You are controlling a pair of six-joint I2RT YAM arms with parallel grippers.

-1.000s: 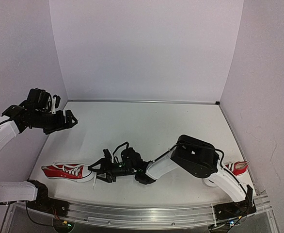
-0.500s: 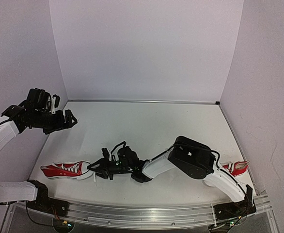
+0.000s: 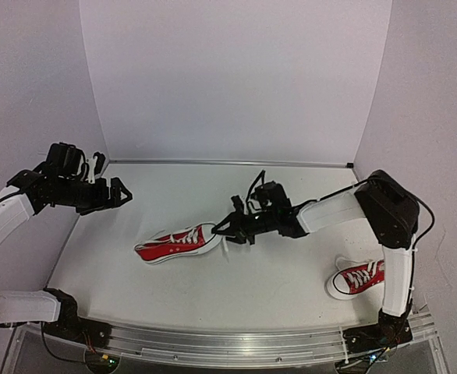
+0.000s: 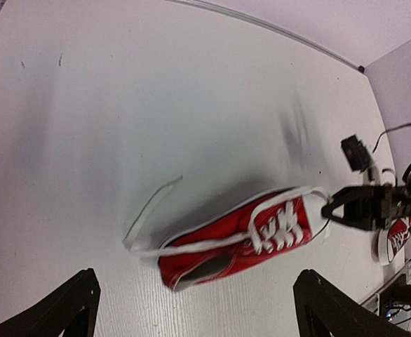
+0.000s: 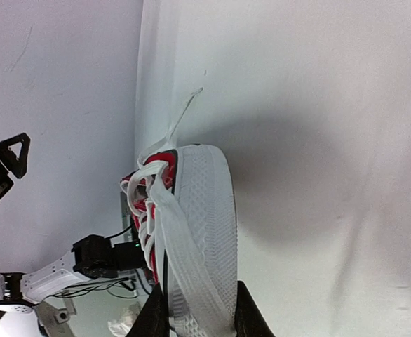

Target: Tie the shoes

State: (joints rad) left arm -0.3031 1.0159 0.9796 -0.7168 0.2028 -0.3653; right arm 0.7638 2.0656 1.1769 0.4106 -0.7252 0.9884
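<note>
One red shoe with white laces lies on its side near the table's middle, its toe pointing right. My right gripper is shut on that shoe's white toe cap, with a flat lace caught along the sole between the fingers. In the left wrist view the same shoe lies below my left gripper, and a loose lace trails off its heel end. My left gripper hangs open above the table's left side, well clear of the shoe. The other shoe rests at the front right.
White walls close the table at the back and both sides. A metal rail runs along the near edge, with both arm bases on it. The right arm's forearm stretches across the table's right half.
My right gripper closed on the shoe's toe and dragged it from the front left toward the middle. The right arm swung up and back, uncovering the second shoe. The left gripper barely moved.
</note>
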